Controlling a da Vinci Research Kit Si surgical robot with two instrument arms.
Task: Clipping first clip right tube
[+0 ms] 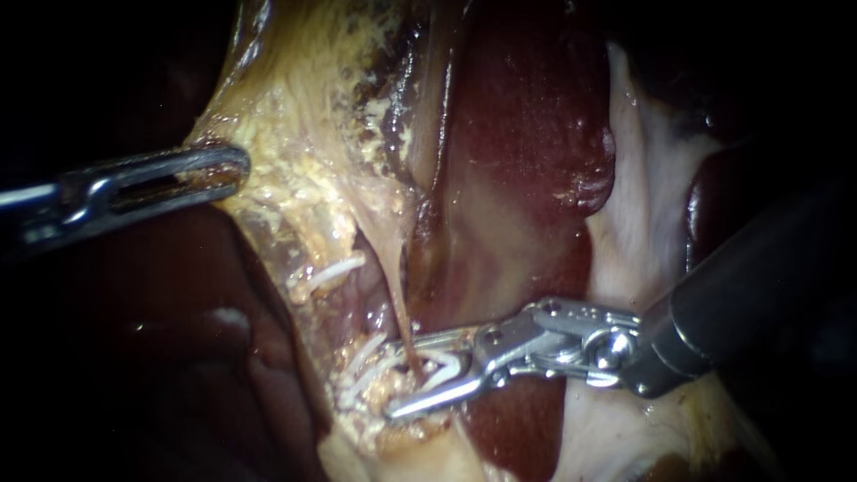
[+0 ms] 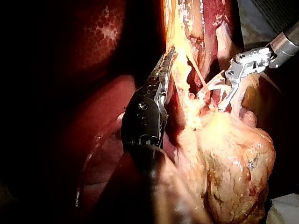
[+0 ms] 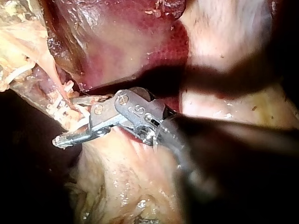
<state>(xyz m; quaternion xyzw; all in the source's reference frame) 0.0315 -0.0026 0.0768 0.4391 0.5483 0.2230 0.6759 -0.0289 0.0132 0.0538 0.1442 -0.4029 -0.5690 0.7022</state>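
My left instrument [image 1: 219, 170] is coming in from the left. Its jaws are pinching the edge of the yellow fatty tissue [image 1: 295, 134] and are closed tight on it. That tissue is spreading out like a thin sheet.

My right instrument [image 1: 404, 378] is coming in from the right, low down. Its jaws are standing apart and are holding a white clip [image 1: 446, 364] between them, shaped like a V. The right tube [image 1: 400, 308] is a thin pinkish string running down from the yellow tissue. It is passing right between the jaws, at the mouth of the clip. I cannot tell if the clip is touching it.

Just to the left of the tube, some small white pieces [image 1: 361, 373] are lying on crumbly yellow tissue. They are looking like clips, but I cannot be sure.

The dark red liver [image 1: 527, 134] is lying behind all this, wet and shining. Pale whitish tissue [image 1: 652, 178] is lying to the right of it.

All around the tissue it is dark. In the left wrist view, a big yellow lump [image 2: 233, 158] is sitting under the right instrument's jaws. A small bit of white cloth [image 2: 286, 210] is showing past the lump.
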